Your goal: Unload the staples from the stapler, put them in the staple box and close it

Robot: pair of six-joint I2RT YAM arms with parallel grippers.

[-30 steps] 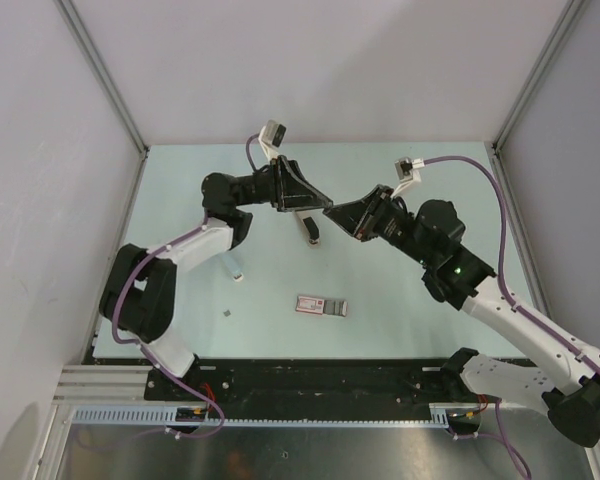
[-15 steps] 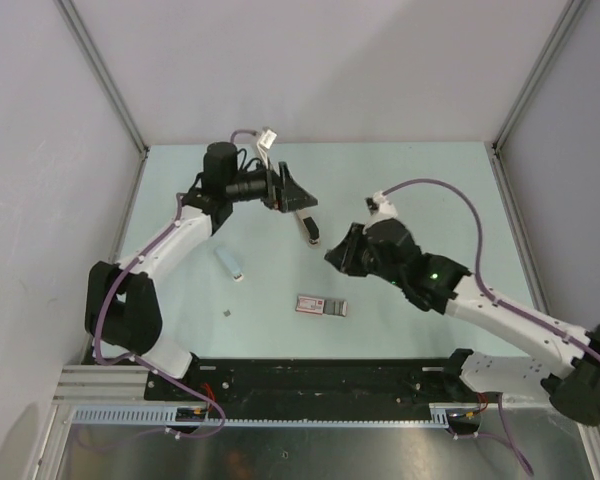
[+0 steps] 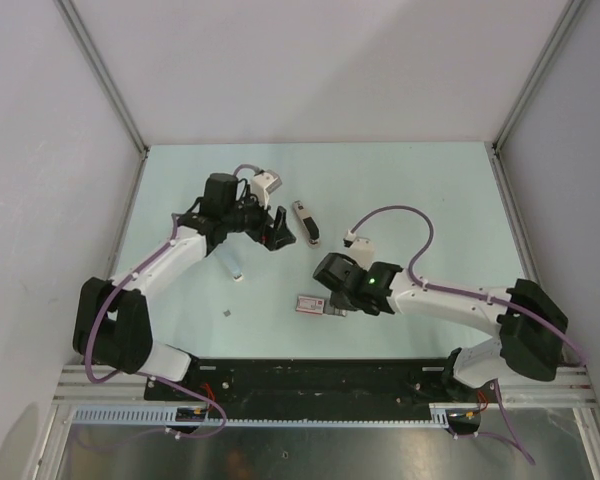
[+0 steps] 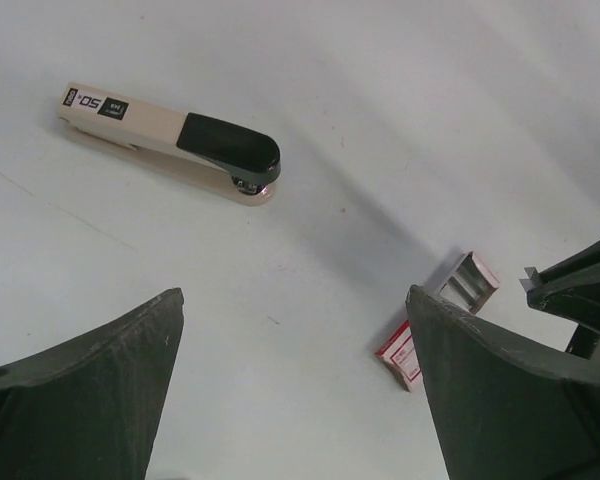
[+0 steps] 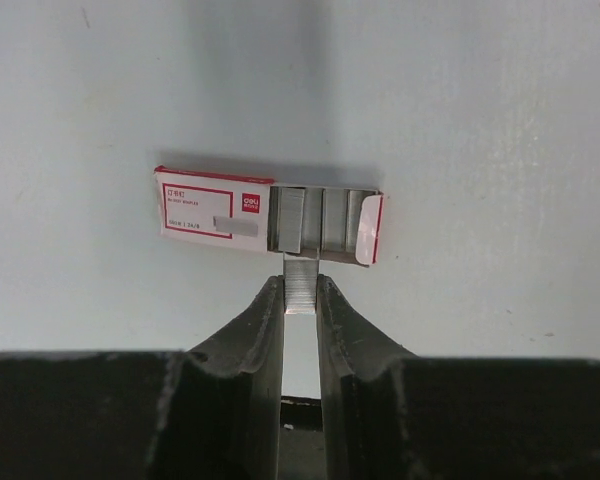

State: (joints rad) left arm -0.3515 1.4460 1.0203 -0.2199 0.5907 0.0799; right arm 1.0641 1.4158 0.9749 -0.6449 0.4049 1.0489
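The right gripper (image 5: 300,290) is clenched on a staple strip (image 5: 301,278). The short grey piece is pinched between its 2 fingertips (image 5: 272,300). The strip's long axis runs along the fingers. Its free end points straight ahead and meets the near edge of the box (image 5: 212,210) lying just past the tips. The box's long axis runs across the fingers. Its red and white sleeve is to the gripper's left, and its tray is slid out to the right, directly ahead of the tips. More grey staples (image 5: 287,218) fill the tray.

The left gripper (image 4: 292,300) is released, with its 2 fingers (image 4: 90,390) spread wide and nothing between them. The stapler (image 4: 170,143) lies on the table (image 3: 430,200) ahead of this gripper and off toward its left finger, apart from it. In the left wrist view the stapler's long axis runs from upper left to lower right. Its black-capped end points toward the lower right and its labelled beige end toward the upper left. The box sits ahead of the right finger.

From above, 1 pale strip (image 3: 235,266) lies behind the left gripper beside its forearm. 1 grey bit (image 3: 227,315) lies further back toward that arm's base. Both are too small to tell more.
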